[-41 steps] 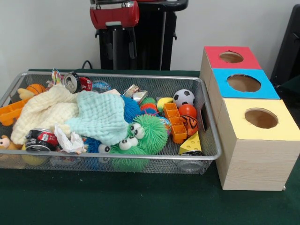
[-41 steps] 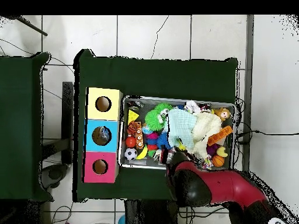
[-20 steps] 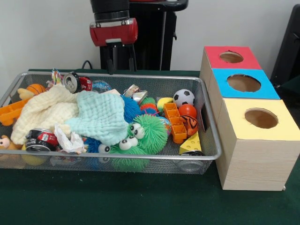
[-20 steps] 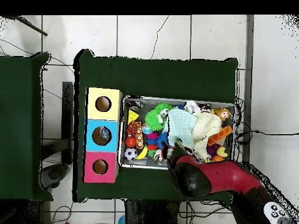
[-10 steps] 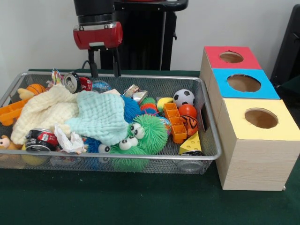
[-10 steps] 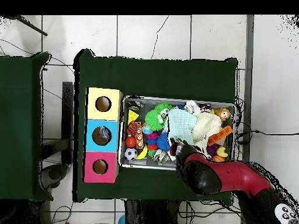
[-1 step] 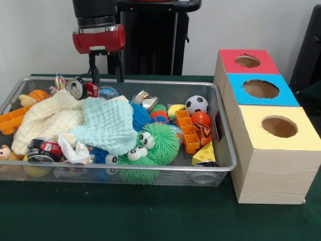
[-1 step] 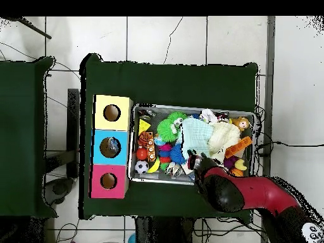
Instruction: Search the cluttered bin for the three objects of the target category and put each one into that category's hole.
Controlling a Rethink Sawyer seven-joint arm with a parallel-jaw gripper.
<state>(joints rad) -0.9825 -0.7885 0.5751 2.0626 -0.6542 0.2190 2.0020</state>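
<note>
The hand, fingers spread and empty, hangs above the crushed red-and-silver drink can (light, thin-walled, likely slippery); pinching across its dented body looks best.

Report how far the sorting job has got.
Done: nothing visibly; what is inside the three holes of the box cannot be seen. In hand: nothing. The pincer hangs open and empty above the far edge of the wire bin, near the crushed can. Left: by the look of it, all three picks from the full bin.
</note>
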